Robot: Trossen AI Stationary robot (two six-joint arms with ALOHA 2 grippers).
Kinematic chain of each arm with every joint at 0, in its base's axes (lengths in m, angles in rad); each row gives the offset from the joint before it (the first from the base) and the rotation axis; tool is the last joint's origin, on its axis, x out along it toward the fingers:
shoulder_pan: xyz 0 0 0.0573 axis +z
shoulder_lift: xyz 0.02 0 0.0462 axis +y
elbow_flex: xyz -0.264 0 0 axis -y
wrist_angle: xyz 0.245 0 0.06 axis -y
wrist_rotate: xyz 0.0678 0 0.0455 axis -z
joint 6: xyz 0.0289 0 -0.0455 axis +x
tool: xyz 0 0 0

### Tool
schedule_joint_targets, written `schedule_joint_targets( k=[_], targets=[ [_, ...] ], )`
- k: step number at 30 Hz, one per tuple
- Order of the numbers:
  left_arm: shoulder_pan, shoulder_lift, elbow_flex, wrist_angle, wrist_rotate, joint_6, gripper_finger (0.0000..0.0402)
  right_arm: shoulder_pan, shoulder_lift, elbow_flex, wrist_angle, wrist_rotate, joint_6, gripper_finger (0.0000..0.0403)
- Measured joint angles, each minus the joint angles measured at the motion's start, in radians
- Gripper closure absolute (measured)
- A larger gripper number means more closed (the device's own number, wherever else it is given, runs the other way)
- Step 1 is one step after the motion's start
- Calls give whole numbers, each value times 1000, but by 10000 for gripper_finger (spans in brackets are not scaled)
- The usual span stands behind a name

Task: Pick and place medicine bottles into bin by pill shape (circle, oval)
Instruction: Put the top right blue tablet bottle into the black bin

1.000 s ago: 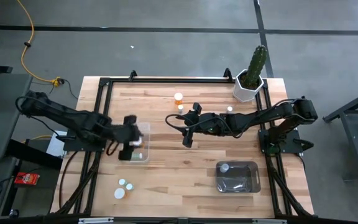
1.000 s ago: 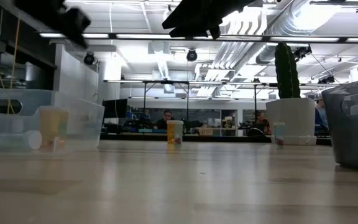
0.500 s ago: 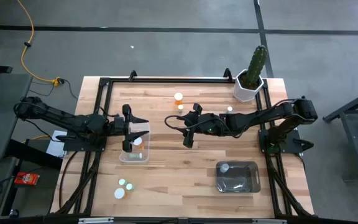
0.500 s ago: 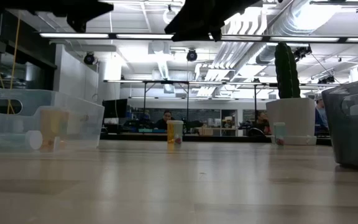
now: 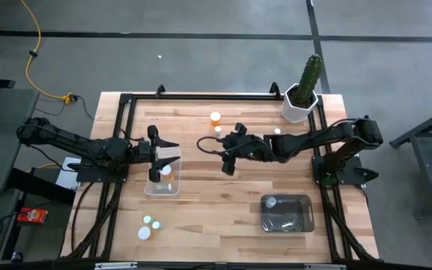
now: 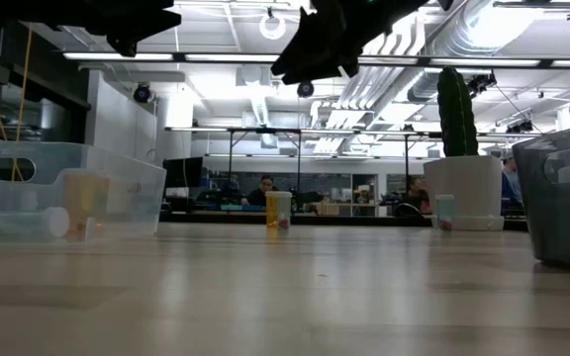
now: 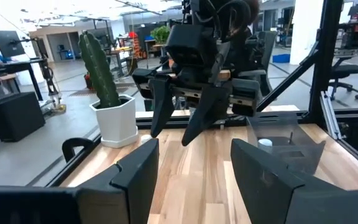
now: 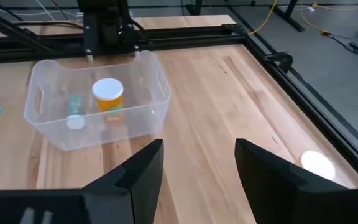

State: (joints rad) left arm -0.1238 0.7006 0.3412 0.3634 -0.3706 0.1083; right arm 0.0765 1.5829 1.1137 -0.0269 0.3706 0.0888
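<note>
My left gripper (image 5: 160,155) is open and empty, held above the far edge of a clear bin (image 5: 162,180). The bin holds an upright orange bottle (image 8: 108,94) and a pale bottle lying down (image 8: 74,112). My right gripper (image 5: 217,154) is open and empty above the table's middle, pointing toward the clear bin. An orange bottle (image 5: 214,118), a tiny bottle (image 5: 218,129) and another (image 5: 277,132) stand on the table near the far side. Three bottles (image 5: 148,225) stand at the near left. A grey bin (image 5: 286,212) holds one bottle (image 5: 270,202).
A white pot with a green cactus (image 5: 304,94) stands at the far right corner. A black frame (image 5: 201,96) runs along the table's edges. Bare wood lies between the two bins (image 5: 216,202). People sit in the room beyond the table (image 6: 265,186).
My left gripper has risen from low over the clear bin and turned level, pointing toward the table's right edge, with its fingers open. The bottles in the bin have stayed put. My right gripper has dipped a little.
</note>
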Motion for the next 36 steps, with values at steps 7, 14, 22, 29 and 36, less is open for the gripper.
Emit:
schedule_joint_targets(
  k=[7, 14, 22, 29, 36],
  targets=[
    [0, 0, 0, 0, -1, 1, 213, 0, 0, 0, 0, 0, 16, 210],
    [0, 0, 0, 0, -3, 0, 213, -10, 0, 0, 0, 1, 57, 210],
    [0, 3, 0, -4, -4, 0, 213, -31, 12, 0, -1, 23, 139, 210],
    [0, 3, 0, -4, -11, -4, 213, -87, 90, 0, 22, 89, 213, 210],
    [0, 3, 0, -4, -12, -10, 213, -183, 162, 0, 21, 104, 343, 210]
  ],
)
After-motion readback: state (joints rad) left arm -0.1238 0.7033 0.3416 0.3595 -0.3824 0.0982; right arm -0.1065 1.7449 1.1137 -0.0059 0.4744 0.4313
